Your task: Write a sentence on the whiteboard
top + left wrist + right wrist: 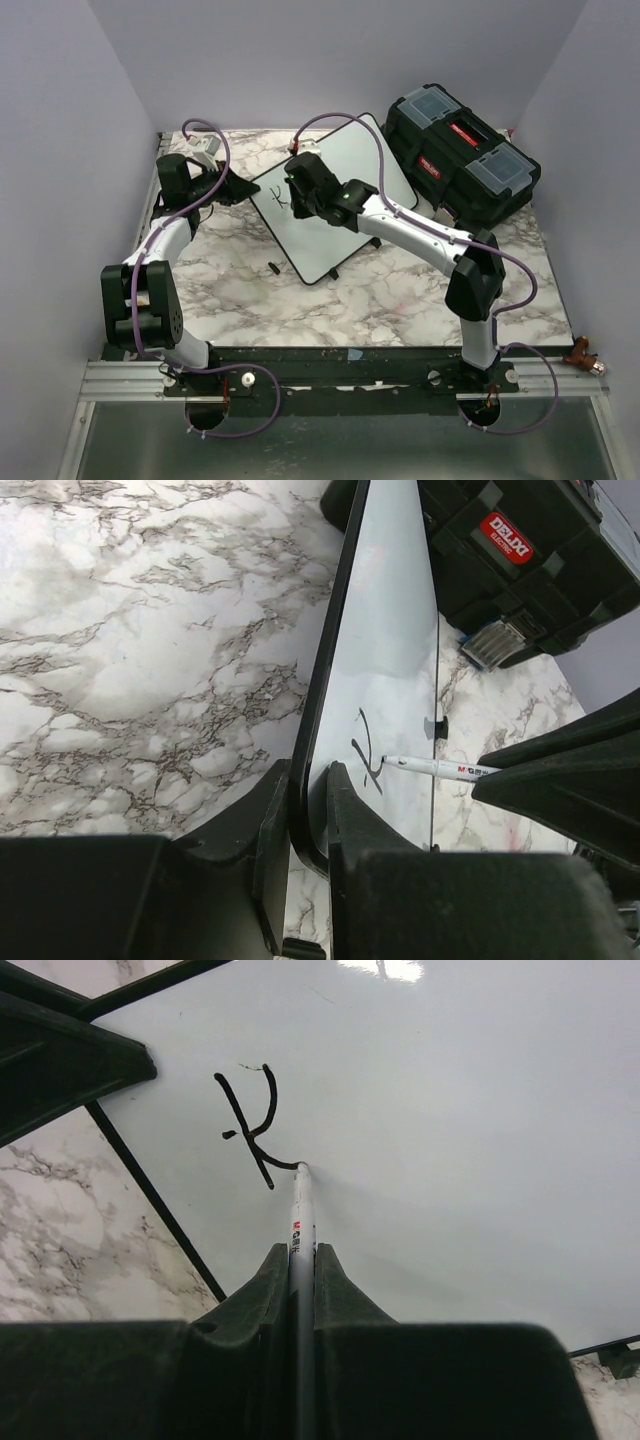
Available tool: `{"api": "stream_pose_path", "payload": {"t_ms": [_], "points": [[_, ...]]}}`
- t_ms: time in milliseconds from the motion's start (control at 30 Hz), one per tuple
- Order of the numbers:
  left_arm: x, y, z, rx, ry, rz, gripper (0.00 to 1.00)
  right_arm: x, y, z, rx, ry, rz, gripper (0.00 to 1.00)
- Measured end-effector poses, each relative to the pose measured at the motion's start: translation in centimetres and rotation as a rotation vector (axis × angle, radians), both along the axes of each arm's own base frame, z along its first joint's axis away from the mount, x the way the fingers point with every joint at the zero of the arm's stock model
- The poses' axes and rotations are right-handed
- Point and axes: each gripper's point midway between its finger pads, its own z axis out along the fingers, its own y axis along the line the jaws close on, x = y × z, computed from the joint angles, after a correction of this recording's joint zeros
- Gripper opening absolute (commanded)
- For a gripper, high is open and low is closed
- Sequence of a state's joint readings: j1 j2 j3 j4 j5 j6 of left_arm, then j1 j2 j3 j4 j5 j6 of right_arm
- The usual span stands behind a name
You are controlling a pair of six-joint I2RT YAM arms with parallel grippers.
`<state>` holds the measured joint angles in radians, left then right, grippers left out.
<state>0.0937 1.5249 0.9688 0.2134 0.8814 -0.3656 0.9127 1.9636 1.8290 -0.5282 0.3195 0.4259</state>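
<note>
The whiteboard (350,150) lies tilted on the marble table (380,290), just beside a black toolbox (460,160) with a red "DELXI" label (505,538). The left end effector (308,790) is clamped on the board's black-framed edge near its corner. The right end effector (301,1255) is closed tight on a white marker (301,1210) marked "M&G" (468,771). Its tip touches the board at the foot of a single black "k" (250,1125), the only writing there.
</note>
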Motion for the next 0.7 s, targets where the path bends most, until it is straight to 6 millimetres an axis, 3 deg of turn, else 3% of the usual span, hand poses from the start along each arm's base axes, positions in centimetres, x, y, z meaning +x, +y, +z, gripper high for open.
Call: {"api": "stream_pose_path", "payload": {"t_ms": [267,567,700], "points": [[0.1,-0.2,0.5,0.003,-0.011,-0.006,0.0,-0.7,-0.9,1.4,0.013,-0.011,-0.001,0.01],[0.1,-0.3,0.7,0.011,-0.009,-0.013,0.0,-2.4,-2.7,9.2,0.163,-0.104,0.008,0.01],[0.1,-0.4,0.8,0.012,-0.008,-0.015,0.0,-2.8,-3.3,10.4,0.196,-0.132,0.009,0.01]]}}
